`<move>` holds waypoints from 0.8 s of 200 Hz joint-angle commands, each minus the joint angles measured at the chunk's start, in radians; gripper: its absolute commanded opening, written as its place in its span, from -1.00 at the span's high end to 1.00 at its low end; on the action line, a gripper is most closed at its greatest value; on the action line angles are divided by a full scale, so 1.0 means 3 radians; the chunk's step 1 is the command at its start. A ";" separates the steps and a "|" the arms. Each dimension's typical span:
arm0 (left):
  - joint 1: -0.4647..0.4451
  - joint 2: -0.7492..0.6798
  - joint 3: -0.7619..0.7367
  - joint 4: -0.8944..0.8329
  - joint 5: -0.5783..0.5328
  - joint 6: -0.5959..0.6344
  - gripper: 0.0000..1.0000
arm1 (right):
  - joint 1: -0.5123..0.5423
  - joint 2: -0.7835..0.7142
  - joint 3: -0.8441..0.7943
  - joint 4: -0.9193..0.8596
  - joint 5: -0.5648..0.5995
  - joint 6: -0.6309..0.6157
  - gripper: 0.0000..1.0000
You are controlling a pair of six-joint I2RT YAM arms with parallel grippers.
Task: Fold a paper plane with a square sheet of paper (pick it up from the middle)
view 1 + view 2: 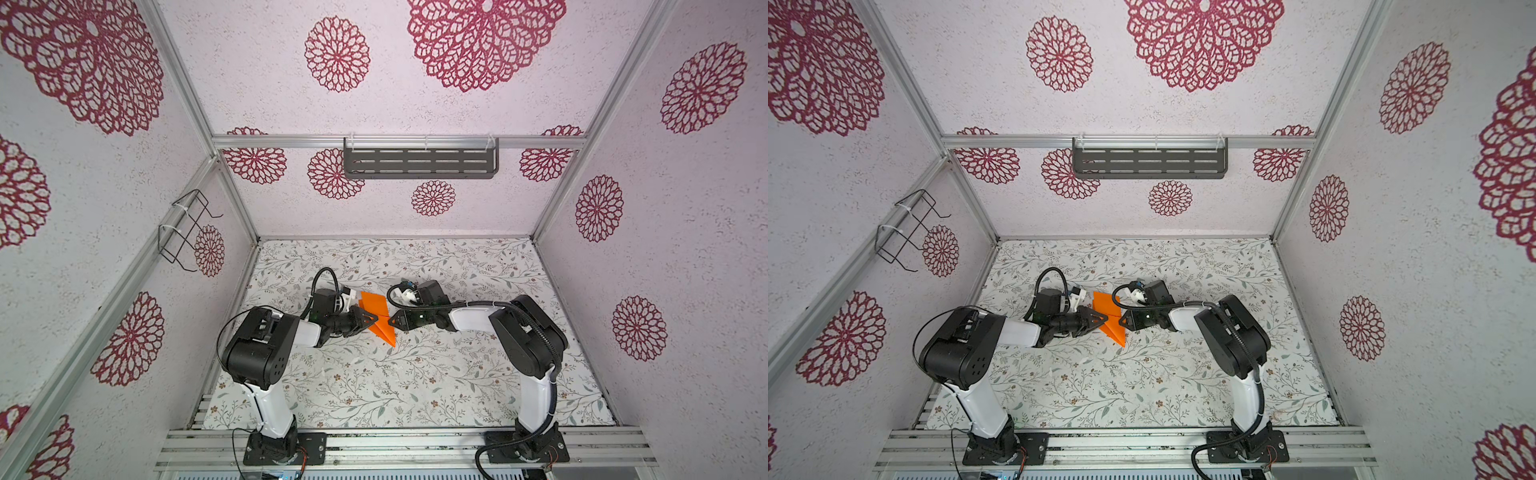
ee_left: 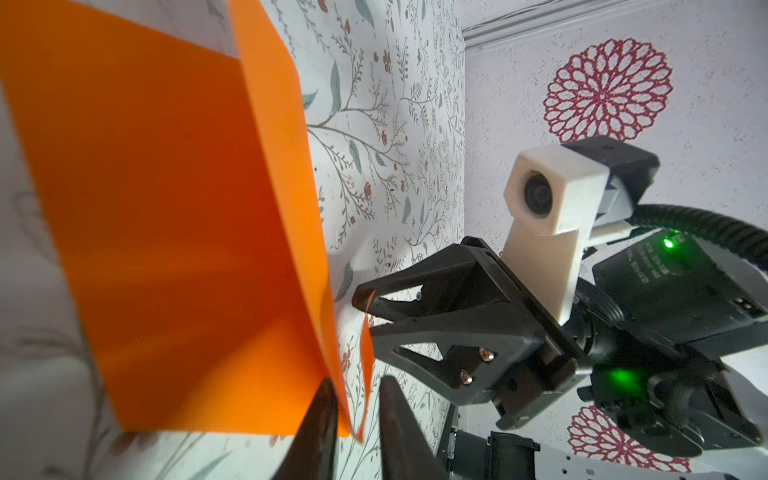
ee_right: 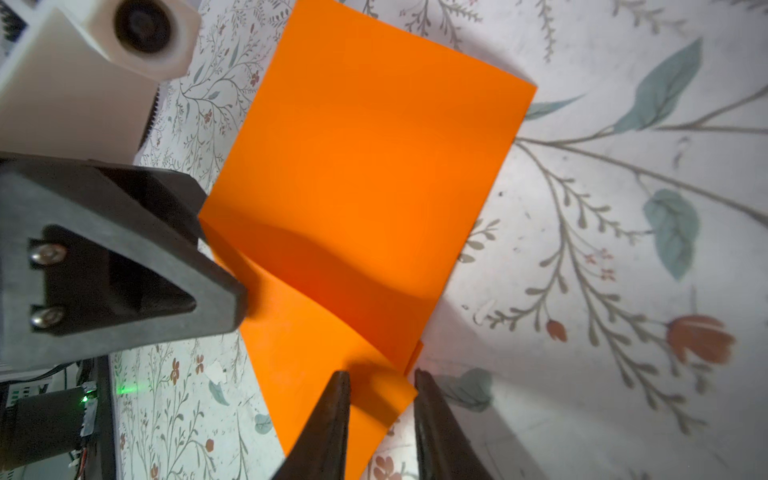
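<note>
while both arms lean in from the near edge of the table cover point(image 1: 415, 395), the orange paper point(image 1: 376, 316) sits over the middle of that cover, a little toward its far edge. it is already folded. in both top views it shows a narrow point aimed at the cover's near edge and a wider, straight-cut end toward the far edge point(image 1: 1108, 320). in the right wrist view a broad flap point(image 3: 361, 187) stands up off the cover and throws a soft shadow on it.

the left gripper point(image 1: 374, 321) comes in from the cover's left side and the right gripper point(image 1: 390, 321) from its right side. their tips almost meet at the paper's lower half.

in the left wrist view the paper's folded layers point(image 2: 187, 228) pass between the left gripper's point(image 2: 353, 386) two dark fingers, which stand close together (whether they actually pinch the layers, i cannot tell). in the right wrist view the right gripper point(image 3: 380, 378) has its fingers clearly parted. a corner of the paper lies between them, and bare cover shows beside one finger.
</note>
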 commanded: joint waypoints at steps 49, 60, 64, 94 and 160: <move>-0.0048 -0.0033 0.0229 -0.0605 -0.0318 0.0129 0.88 | 0.0025 -0.0482 -0.0251 0.0227 0.0572 -0.0097 -0.06; -0.0049 -0.0075 0.0236 -0.0632 -0.0394 0.0061 0.89 | 0.0028 -0.0635 -0.0396 0.0351 0.0784 -0.0140 -0.15; -0.0053 -0.0098 0.0236 -0.0632 -0.0424 0.0025 0.89 | 0.0029 -0.0683 -0.0451 0.0403 0.0861 -0.0163 -0.17; -0.0084 -0.0297 0.0235 -0.0695 -0.0769 -0.0358 0.90 | 0.0095 -0.0938 -0.0797 0.0846 0.1067 -0.0531 -0.21; -0.0215 -0.0523 0.0378 -0.1198 -0.1353 -0.0929 0.88 | 0.0568 -0.0657 -0.0887 0.1702 0.1214 -0.1366 -0.08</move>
